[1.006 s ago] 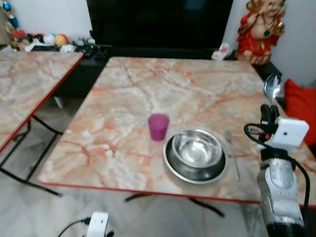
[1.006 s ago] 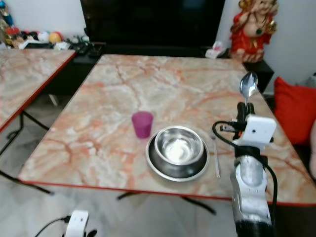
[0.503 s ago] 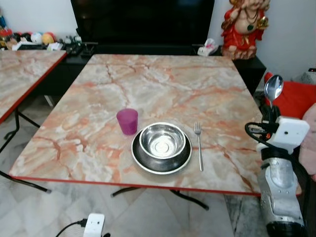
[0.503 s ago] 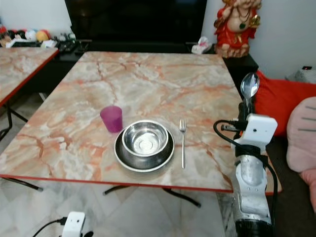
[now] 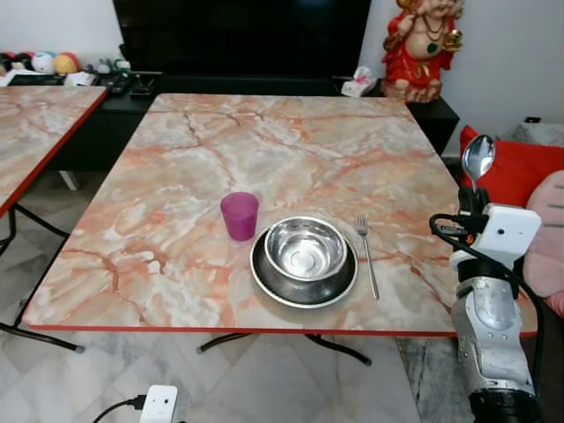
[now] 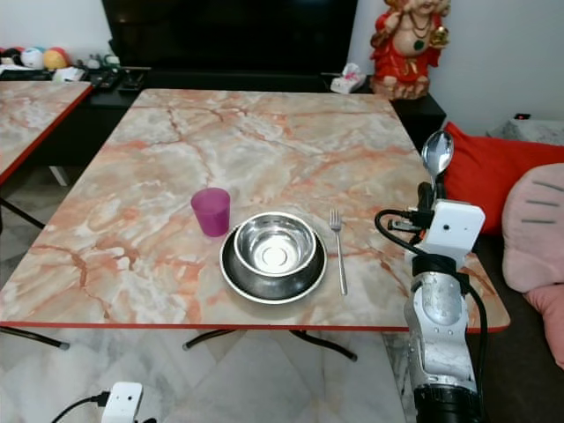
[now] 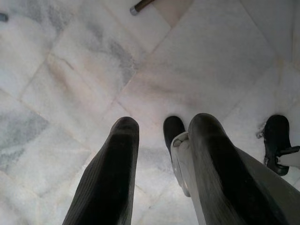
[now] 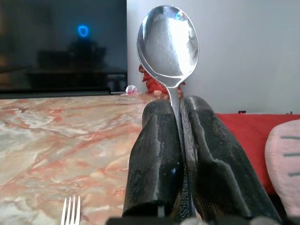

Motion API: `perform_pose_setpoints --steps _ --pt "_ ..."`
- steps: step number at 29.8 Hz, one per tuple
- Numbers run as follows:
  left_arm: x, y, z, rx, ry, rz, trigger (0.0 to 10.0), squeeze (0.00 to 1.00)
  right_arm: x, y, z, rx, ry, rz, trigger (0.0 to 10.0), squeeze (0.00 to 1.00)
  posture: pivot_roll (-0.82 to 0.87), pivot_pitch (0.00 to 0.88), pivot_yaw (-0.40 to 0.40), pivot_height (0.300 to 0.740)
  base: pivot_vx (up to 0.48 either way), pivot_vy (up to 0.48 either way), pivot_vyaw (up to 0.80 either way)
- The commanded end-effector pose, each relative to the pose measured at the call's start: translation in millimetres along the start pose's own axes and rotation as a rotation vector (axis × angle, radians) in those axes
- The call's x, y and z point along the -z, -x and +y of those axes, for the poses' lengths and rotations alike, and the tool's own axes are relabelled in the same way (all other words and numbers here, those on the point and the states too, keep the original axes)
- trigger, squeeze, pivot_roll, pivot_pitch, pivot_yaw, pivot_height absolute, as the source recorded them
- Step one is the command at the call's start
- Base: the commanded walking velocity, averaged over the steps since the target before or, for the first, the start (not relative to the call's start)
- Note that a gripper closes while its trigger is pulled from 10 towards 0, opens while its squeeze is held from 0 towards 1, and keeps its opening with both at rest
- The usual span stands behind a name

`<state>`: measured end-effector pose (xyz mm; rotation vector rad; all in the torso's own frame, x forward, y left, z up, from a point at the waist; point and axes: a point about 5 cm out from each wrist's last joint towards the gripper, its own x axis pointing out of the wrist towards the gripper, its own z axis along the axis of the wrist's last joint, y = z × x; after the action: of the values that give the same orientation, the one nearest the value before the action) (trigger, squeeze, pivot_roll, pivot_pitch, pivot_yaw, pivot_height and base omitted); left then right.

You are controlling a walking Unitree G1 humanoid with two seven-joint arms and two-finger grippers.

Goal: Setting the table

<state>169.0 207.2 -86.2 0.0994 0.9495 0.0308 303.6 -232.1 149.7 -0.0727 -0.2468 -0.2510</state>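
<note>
I'm holding the spoon (image 5: 478,159) upright, pinched in the right gripper (image 5: 470,201); the fork (image 5: 366,256) is lying left, handle nearward.

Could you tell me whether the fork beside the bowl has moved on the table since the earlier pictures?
No. The fork lies just to the right of the bowl and plate, as before; the camera shifted, not the fork.
</note>
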Motion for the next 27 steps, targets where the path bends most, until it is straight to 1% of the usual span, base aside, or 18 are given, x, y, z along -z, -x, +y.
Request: perform_pose_setpoints --steps 1,3,11,15,16,17,19,20,23,24,25,27 --pt "6.2 1.0 -0.8 -0.004 0.009 0.025 10.0 0.00 -2.9 -3.5 0.3 0.000 -0.002 -0.004 10.0 0.00 0.02 0.004 -0.015 0.736 0.000 0.480 0.00" --pt "6.2 1.0 -0.9 -0.003 0.005 0.023 10.0 0.00 -2.9 -3.6 0.3 0.000 -0.002 -0.002 10.0 0.00 0.02 0.004 -0.014 0.736 0.000 0.394 0.00" --pt "5.8 0.8 -2.9 0.003 -0.008 0.022 10.0 0.00 0.5 -4.1 0.1 -0.006 0.006 0.022 10.0 0.00 0.02 0.006 -0.011 0.736 0.000 0.000 0.00" --pt "6.3 1.0 -3.3 0.007 -0.003 0.020 10.0 0.00 5.9 -5.9 1.1 -0.016 0.018 0.067 10.0 0.00 0.01 0.006 -0.008 0.736 0.000 0.000 0.00" --pt "6.7 1.2 -3.1 0.008 -0.001 0.020 10.0 0.00 10.1 -7.7 1.1 -0.021 0.029 0.099 10.0 0.00 0.01 0.006 -0.008 0.736 0.000 0.000 0.00" --pt "6.7 1.2 -3.1 0.008 -0.001 0.020 10.0 0.00 10.1 -7.7 1.1 -0.021 0.029 0.099 10.0 0.00 0.01 0.006 -0.008 0.736 0.000 0.000 0.00" --pt "6.7 1.2 -2.9 0.011 0.001 0.019 10.0 0.00 18.0 -11.5 1.8 -0.037 0.031 0.167 10.0 0.00 0.01 0.008 -0.004 0.736 0.000 0.000 0.00" --pt "6.7 1.2 -2.9 0.011 0.001 0.019 10.0 0.00 18.0 -11.5 1.8 -0.037 0.031 0.167 10.0 0.00 0.01 0.008 -0.004 0.736 0.000 0.000 0.00" --pt "6.3 1.1 -2.8 0.014 0.000 0.018 10.0 0.00 24.2 -16.2 5.2 -0.072 -0.012 0.226 10.0 0.00 0.01 0.010 0.000 0.736 0.000 0.000 0.00" --pt "6.1 1.1 -2.8 0.014 0.000 0.017 10.0 0.00 27.2 -17.7 5.6 -0.074 -0.021 0.257 10.0 0.00 0.01 0.007 -0.001 0.736 0.000 0.000 0.00" --pt "5.7 1.0 -2.7 0.015 0.000 0.016 10.0 0.00 34.1 -21.5 5.8 -0.084 -0.041 0.321 10.0 0.00 0.01 0.007 -0.001 0.736 0.000 0.000 0.00" --pt "5.1 1.0 -2.5 0.016 0.002 0.013 10.0 0.00 39.6 -24.5 6.8 -0.106 -0.048 0.369 10.0 0.00 0.01 0.009 0.000 0.736 0.000 0.000 0.00"
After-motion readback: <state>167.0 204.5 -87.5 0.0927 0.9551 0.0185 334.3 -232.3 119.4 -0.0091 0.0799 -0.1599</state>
